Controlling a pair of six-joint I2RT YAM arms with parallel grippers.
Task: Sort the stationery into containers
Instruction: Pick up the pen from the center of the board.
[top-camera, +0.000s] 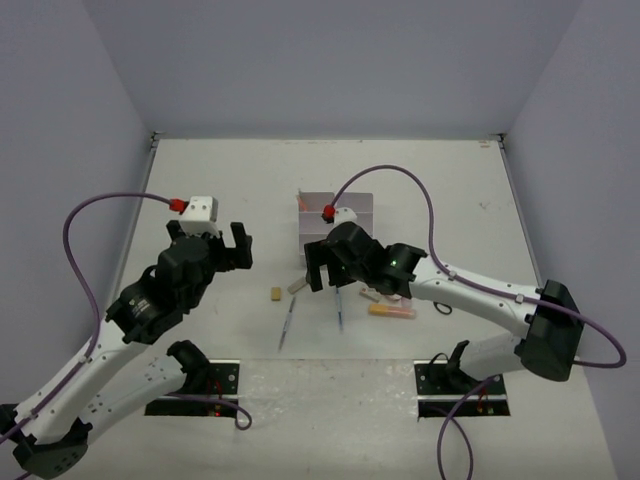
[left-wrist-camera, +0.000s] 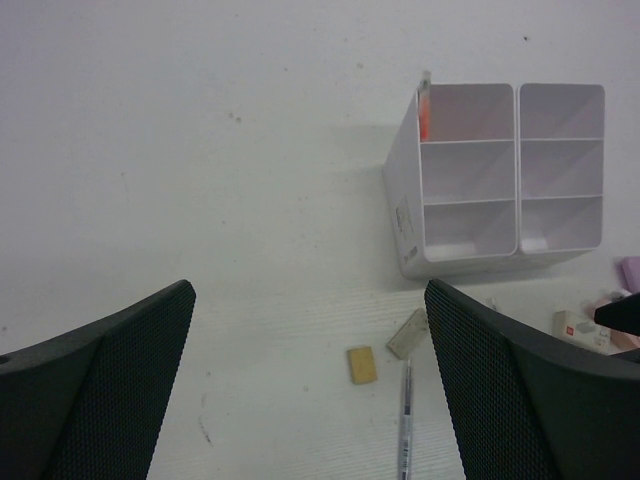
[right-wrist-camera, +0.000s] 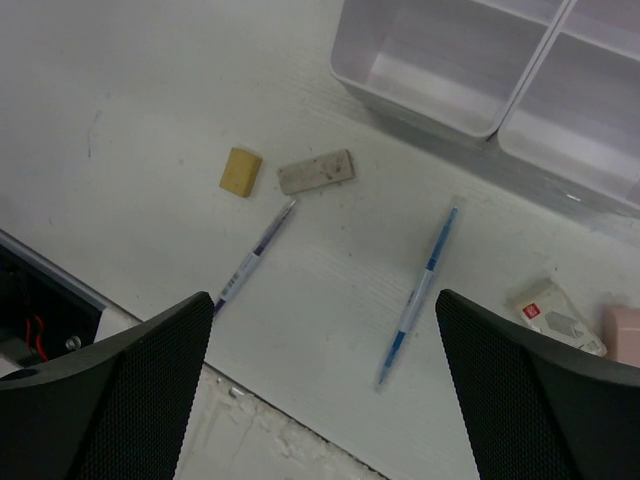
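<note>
Organizer (top-camera: 356, 206) is noted just above centre of the top view, on the table (top-camera: 200, 170). An orange item (left-wrist-camera: 424, 112) is seen upright in its upper-left compartment in the left wrist view.

Left gripper (top-camera: 212, 240) is held left of centre, fingers spread wide, nothing between them. Right gripper (top-camera: 334, 268) is placed over the organizer's lower edge, likewise spread wide, nothing pinched.

Loose stationery is recorded in the right wrist view: tan eraser (right-wrist-camera: 240, 171) and grey eraser (right-wrist-camera: 316, 171) at upper centre, near each other but apart; grey pen (right-wrist-camera: 252, 258) and blue pen (right-wrist-camera: 418, 297) below them. An orange marker (top-camera: 392, 311) lies right of the pens in the top view.
</note>
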